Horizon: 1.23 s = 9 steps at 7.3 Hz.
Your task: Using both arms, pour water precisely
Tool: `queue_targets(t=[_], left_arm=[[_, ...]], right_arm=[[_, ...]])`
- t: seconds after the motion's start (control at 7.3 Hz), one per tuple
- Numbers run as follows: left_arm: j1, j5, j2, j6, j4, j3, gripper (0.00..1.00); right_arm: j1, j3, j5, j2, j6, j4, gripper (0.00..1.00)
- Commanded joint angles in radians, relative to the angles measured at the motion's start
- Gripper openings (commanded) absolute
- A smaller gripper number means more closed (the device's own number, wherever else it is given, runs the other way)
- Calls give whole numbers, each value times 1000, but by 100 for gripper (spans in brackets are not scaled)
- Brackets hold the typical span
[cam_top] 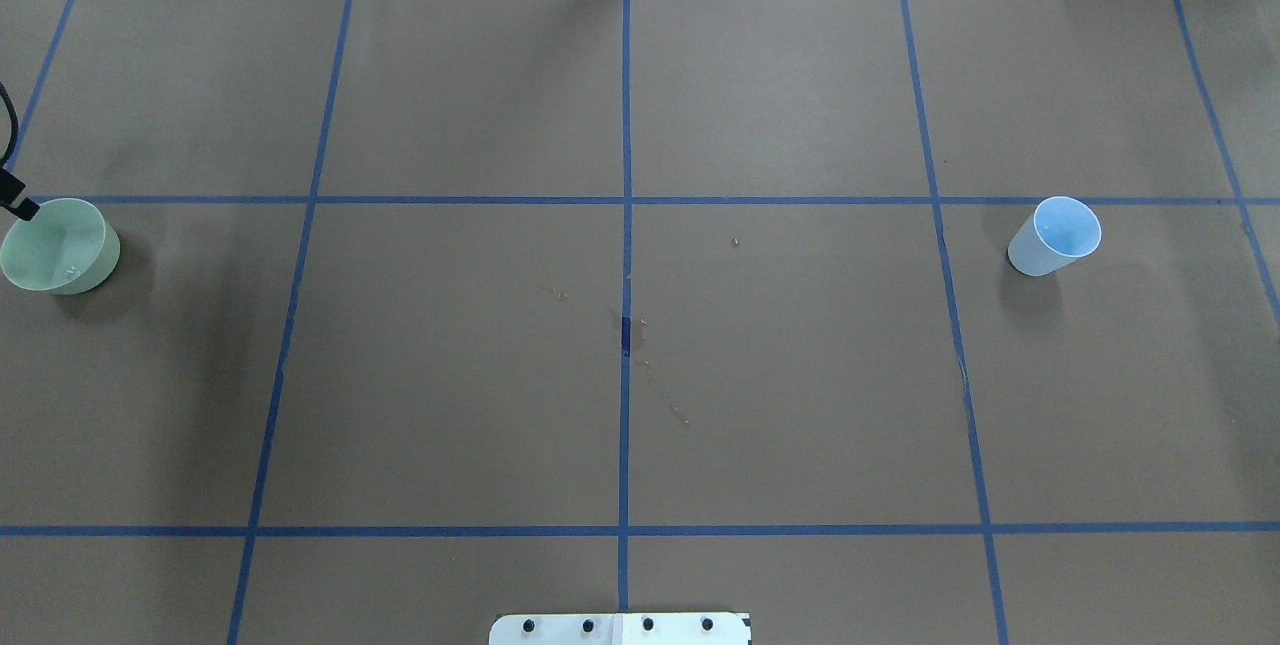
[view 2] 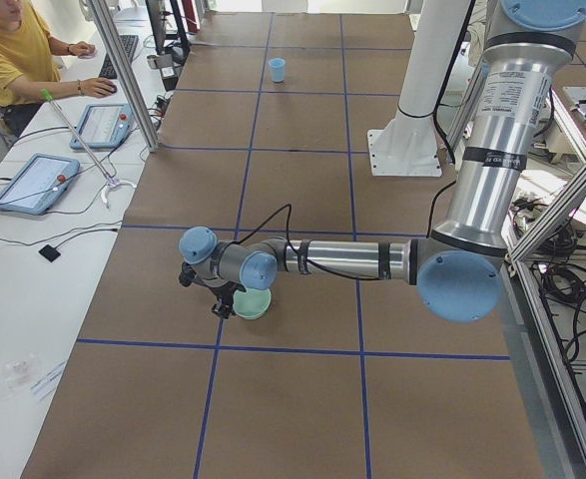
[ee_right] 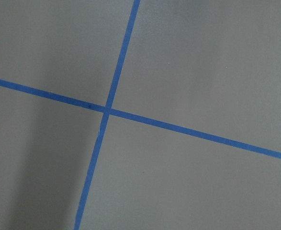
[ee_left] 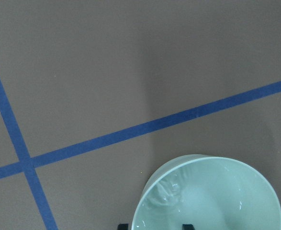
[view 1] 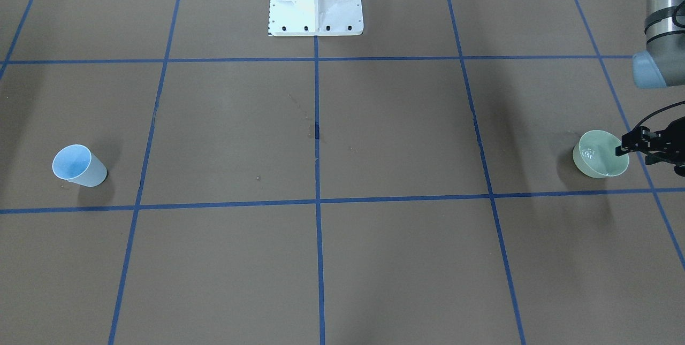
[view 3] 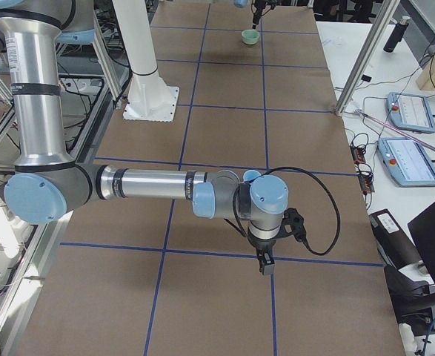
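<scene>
Left pincer [ee_left: 155,225] is spread open, tips straddling the near wall of the green cup [ee_left: 217,191], water [ee_left: 168,194] inside, blue cup [view 1: 79,166] way across the bench from it.

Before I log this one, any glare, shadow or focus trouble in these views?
Overhead exterior: the strip beyond the table is blown out white. Left wrist: sharp; water glints in the green bowl. Right wrist: a broad soft shadow dims its left side. Front-facing: soft shadow beside the blue cup.
</scene>
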Motion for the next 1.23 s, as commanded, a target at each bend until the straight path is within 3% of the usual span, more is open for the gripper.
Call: queue_targets(t=[0.0,0.41,0.68,1.1], left_arm=[[-119,0,18,-1,9,-48,100],[-266,3,67,13,65,-106,100],[-326,15,70,189,261,-158,100],[-334,162,98,203,293,-220,100]], right_arm=[[-3,0,2,1,2,-1,100],[-24,0,2,11,29,-1,100],[-41,1,3,19,62,-1,100],[-41,7,5,19,65,-1,100]])
